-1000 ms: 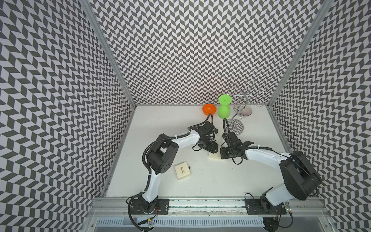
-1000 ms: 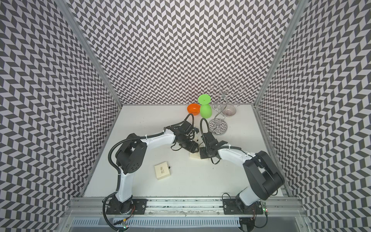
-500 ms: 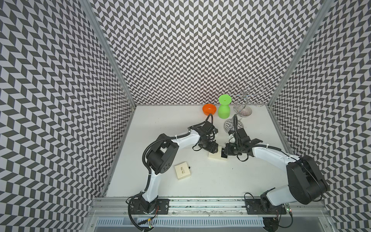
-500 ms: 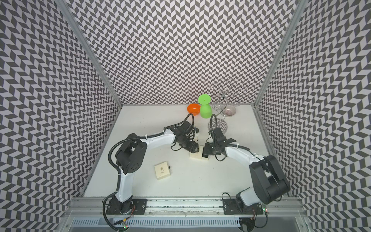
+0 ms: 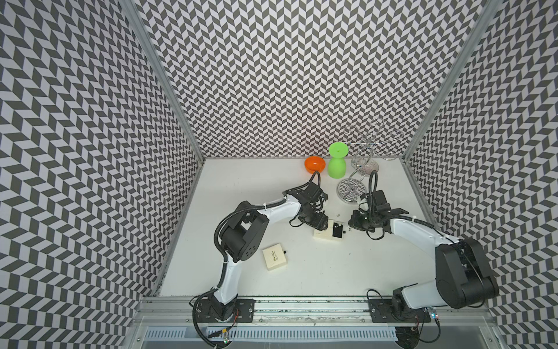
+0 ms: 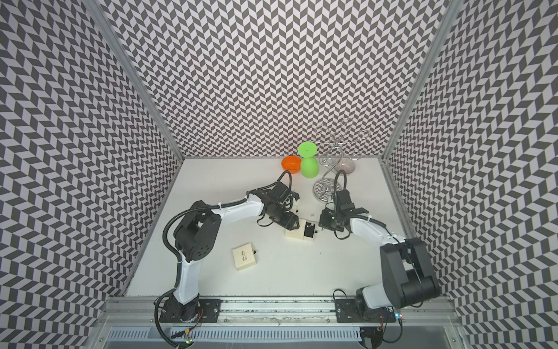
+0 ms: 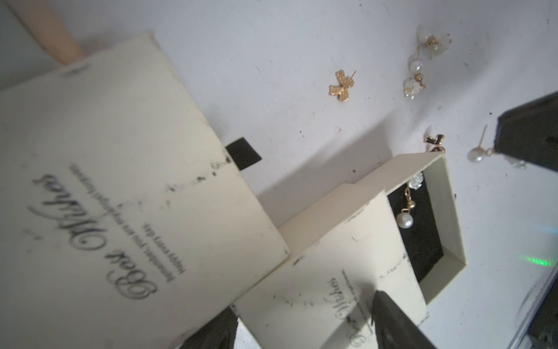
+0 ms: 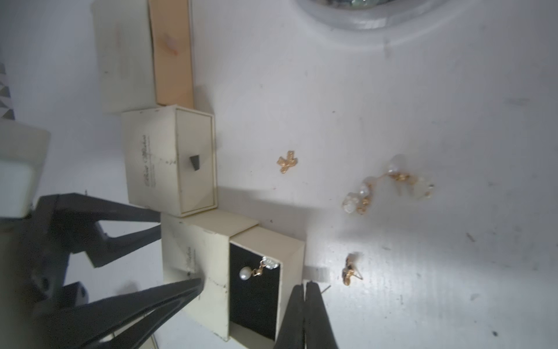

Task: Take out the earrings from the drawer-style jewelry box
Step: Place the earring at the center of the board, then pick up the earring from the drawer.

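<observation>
R gripper [image 8: 305, 287]: fingers pressed together, and a pearl earring [image 7: 476, 154] at the tips looks pinched, tho partly hidden. Just beside the tips, the open drawer [image 8: 290, 250] has one drop earring [image 8: 256, 272] on black lining. L gripper [image 8: 179, 250] is part-open, at the box [image 8: 193, 256] sleeve. Earrings prob. featherlight, slippery, w/ bendy posts, so I'd nip the chain, not the pearl. Beyond the tips: loose earrings [image 8: 389, 187] on a scuffed white table [image 8: 422, 105]. Wire stand [image 5: 350, 190] is further off, w/ room to spare.
</observation>
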You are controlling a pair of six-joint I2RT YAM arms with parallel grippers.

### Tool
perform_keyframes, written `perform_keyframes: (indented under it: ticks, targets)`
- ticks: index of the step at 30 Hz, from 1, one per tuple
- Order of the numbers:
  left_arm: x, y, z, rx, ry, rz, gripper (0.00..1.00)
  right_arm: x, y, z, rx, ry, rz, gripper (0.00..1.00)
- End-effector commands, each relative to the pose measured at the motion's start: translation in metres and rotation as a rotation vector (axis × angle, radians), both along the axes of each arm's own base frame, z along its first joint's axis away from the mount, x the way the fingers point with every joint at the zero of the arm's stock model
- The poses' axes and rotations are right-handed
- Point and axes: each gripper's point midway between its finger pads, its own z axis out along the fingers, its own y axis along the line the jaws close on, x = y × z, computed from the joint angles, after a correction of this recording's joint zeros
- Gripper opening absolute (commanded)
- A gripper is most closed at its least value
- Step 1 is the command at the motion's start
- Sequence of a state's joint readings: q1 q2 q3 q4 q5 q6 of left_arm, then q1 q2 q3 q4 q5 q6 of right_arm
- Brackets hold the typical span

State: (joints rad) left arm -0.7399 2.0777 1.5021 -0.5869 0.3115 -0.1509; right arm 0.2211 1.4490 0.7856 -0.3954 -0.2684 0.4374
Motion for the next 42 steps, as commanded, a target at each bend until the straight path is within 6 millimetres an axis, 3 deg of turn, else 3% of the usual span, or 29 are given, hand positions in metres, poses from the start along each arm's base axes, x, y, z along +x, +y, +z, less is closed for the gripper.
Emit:
perform_keyframes:
  ticks: [1, 6, 12, 14, 19, 25, 42]
  targets:
    - [-0.002, 0.024, -0.038, 0.146, 0.013, 0.021, 0.71, 0.01, -0.021, -0.002, -0.071, -0.04, -0.087, 0.05]
    - [-0.002, 0.023, -0.038, 0.145, 0.011, 0.019, 0.71, 0.014, -0.033, -0.009, -0.134, -0.041, -0.125, 0.12]
    - [-0.002, 0.023, -0.036, 0.142, 0.008, 0.019, 0.71, 0.017, -0.035, 0.0, -0.144, -0.074, -0.129, 0.2]
    - [-0.002, 0.023, -0.036, 0.142, 0.009, 0.019, 0.71, 0.018, -0.028, 0.008, -0.128, -0.101, -0.098, 0.21]
    - [-0.003, 0.022, -0.037, 0.141, 0.012, 0.017, 0.71, 0.016, 0.015, 0.028, -0.035, -0.162, 0.048, 0.22]
    - [-0.002, 0.023, -0.037, 0.143, 0.011, 0.02, 0.71, 0.011, 0.052, 0.033, -0.024, -0.169, 0.152, 0.22]
    - [-0.002, 0.024, -0.036, 0.148, 0.005, 0.021, 0.71, 0.008, 0.066, 0.0, -0.098, -0.08, 0.209, 0.22]
